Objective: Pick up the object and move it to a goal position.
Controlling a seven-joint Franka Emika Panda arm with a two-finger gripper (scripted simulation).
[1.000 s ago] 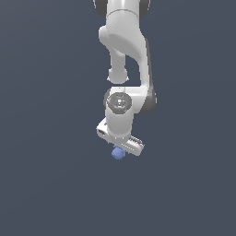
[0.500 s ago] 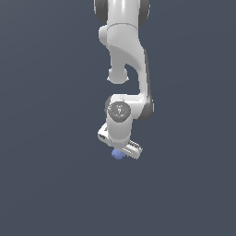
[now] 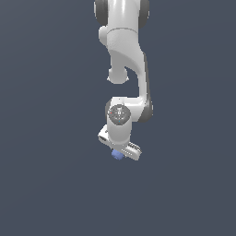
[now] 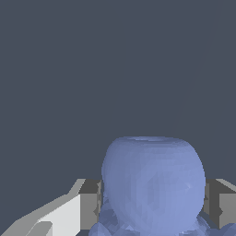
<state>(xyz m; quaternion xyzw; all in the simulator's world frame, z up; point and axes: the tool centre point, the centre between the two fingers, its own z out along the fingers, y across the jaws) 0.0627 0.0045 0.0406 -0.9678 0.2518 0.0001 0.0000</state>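
the little blue lump [image 3: 117, 155] could have slipped out and dropped, because it was round and bumpy and only a small part of it sat between the two fingers [image 4: 90, 203]. a quick swing of the arm, or a softer squeeze, might have been enough to shake it loose. it could also have turned in the grip, since a round thing rolls easily. if it fell, it would have had to be found and picked up again. no mark for the goal place showed in either view, so how far it had to go could not be told. the pincer [image 3: 120, 152] was pinching the lump, with a finger pressed on each side of it in the wrist view. in the exterior view the lump peeked out just under the white hand. the arm [image 3: 124, 50] reached down from the top of the exterior view, bent at a round joint, and the hand pointed down and sat a bit tilted.
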